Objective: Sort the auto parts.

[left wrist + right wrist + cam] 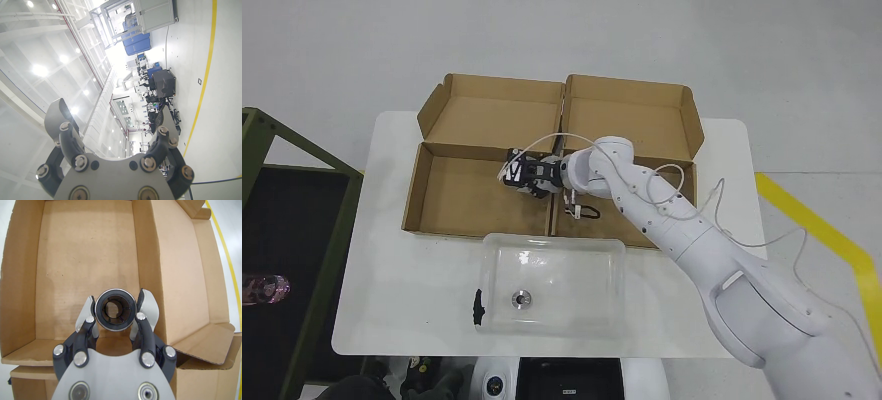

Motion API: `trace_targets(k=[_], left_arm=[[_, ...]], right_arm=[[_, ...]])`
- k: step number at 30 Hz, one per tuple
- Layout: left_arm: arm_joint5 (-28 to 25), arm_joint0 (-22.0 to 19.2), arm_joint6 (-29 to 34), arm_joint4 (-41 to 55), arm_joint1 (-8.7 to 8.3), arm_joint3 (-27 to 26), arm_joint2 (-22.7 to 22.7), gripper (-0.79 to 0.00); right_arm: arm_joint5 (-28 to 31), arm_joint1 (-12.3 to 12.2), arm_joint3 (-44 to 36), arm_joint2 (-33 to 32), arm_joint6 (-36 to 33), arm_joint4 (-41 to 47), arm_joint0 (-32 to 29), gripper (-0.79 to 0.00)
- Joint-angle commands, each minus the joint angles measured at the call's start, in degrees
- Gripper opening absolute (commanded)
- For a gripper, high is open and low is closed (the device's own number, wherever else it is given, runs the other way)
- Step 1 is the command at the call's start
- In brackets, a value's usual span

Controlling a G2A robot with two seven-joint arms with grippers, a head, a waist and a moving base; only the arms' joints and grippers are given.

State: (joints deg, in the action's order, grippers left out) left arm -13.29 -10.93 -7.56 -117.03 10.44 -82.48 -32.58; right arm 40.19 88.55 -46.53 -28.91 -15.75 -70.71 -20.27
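Bushing [115, 312], a hollow black cylinder with metal rims, sits clamped in the jaws of the right gripper [116, 298] over the bare floor of the left cardboard box [85, 247], near its right wall. The right cardboard box [637, 118] shows no item, partly hidden by the arm. Nearer on the counter [402, 280], a clear bin [607, 290] holds a small metal ring [520, 297]; a black piece [478, 308] lies at its left rim. The left gripper [112, 108] faces out across the room, jaws wide, holding nothing.
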Motion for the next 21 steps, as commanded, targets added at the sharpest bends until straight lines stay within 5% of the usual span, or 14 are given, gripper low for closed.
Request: trace_targets(k=[1, 12, 21], left_arm=[[0.0, 0.0, 0.0, 0.0, 0.0, 0.0, 0.0, 0.0], [0.0, 0.0, 0.0, 0.0, 0.0, 0.0, 0.0, 0.0], [0.0, 0.0, 0.0, 0.0, 0.0, 0.0, 0.0, 0.0]], right_arm=[[0.08, -0.01, -0.48, -0.37, 0.11, -0.27, 0.0, -0.4], [2.08, -2.04, -9.71, -5.03, -0.26, -1.89, -1.42, -0.397], [8.25, -5.63, -24.18, -10.79, -3.46, -1.48, -8.66, -0.397]])
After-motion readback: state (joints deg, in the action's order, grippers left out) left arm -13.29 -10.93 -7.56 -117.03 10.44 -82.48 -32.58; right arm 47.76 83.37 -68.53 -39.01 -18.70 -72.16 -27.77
